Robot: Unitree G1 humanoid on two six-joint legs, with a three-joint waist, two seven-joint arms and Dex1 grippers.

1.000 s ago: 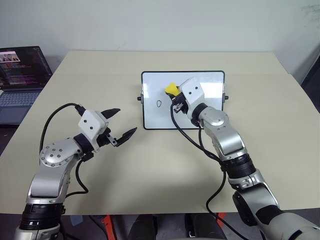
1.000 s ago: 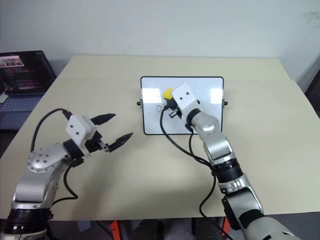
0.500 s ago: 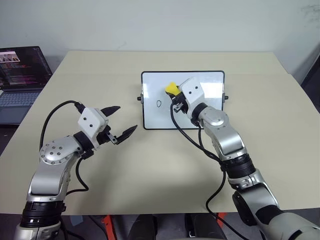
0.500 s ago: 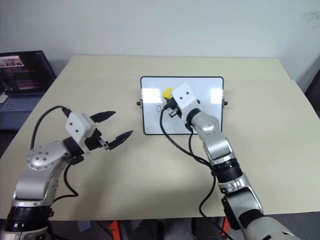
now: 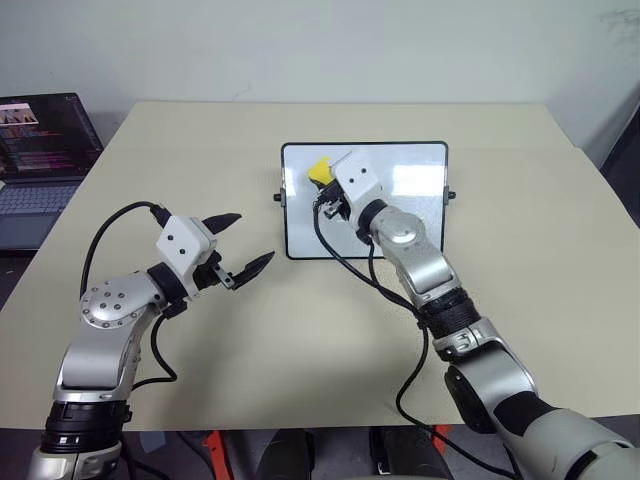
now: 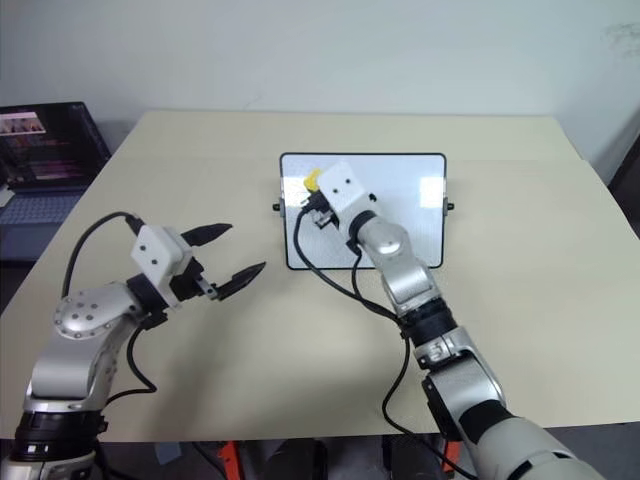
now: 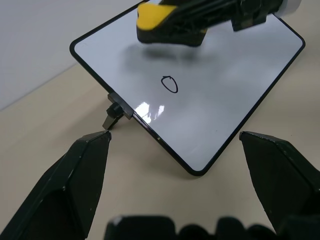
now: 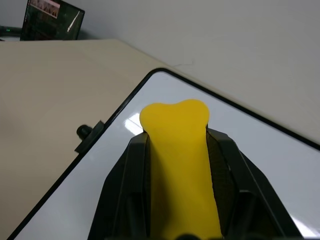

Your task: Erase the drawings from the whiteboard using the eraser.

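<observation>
The whiteboard (image 5: 420,180) lies flat at the table's middle, black-framed with a knob (image 7: 111,116) on its side. One of the drawings, a small black oval (image 7: 169,84), sits on the board's left part. My right gripper (image 5: 322,180) is shut on the yellow eraser (image 5: 320,170), held over the board's far left corner, just beyond the oval. The eraser (image 7: 162,17) casts a shadow on the board, and I cannot tell whether it touches. My left gripper (image 5: 252,238) stands open and empty above the table, left of the board.
An open laptop (image 5: 40,150) stands at the table's far left edge. The tan table (image 5: 520,280) has bare room around the board. A black cable (image 5: 345,260) loops from my right wrist across the board's near edge.
My right gripper has carried the eraser leftward across the board toward its far left corner. The left arm has kept still.
</observation>
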